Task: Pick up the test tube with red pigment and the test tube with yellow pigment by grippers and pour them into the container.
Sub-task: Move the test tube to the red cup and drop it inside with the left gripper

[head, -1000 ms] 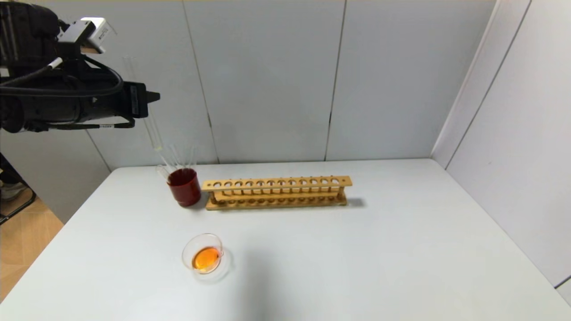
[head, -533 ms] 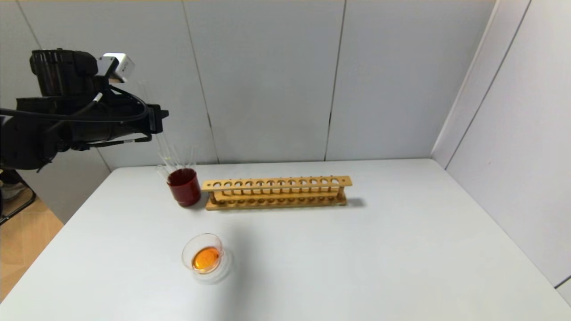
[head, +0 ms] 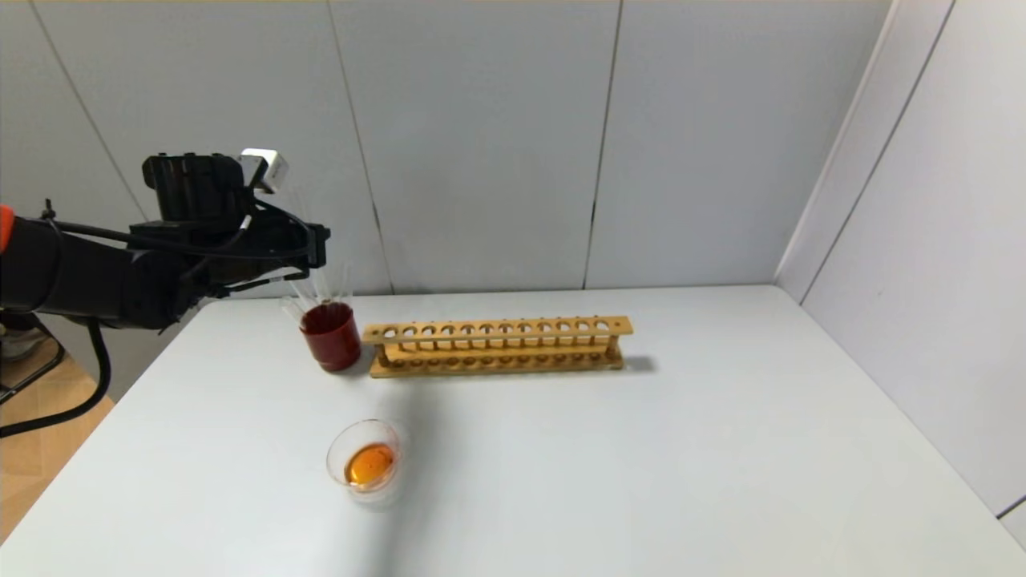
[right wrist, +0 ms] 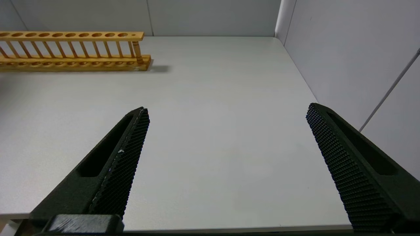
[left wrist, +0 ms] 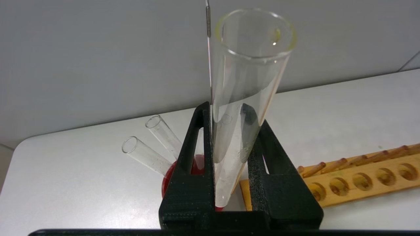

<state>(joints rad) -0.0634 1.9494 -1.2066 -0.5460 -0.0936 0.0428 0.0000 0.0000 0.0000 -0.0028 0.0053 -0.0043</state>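
Left gripper [left wrist: 226, 109] clamps emptied test tube [left wrist: 244, 85] above red cup [head: 330, 335].

The left pincer [head: 319, 244] hovers just above the red cup [head: 330, 335], behind the amber-filled container [head: 367, 462]

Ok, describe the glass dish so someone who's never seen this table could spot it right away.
On the white table, find the long wooden rack near the back wall with a dark red cup at its left end. Nearer the robot than that cup sits the container, alone: low, round, clear glass holding a pool of orange liquid.
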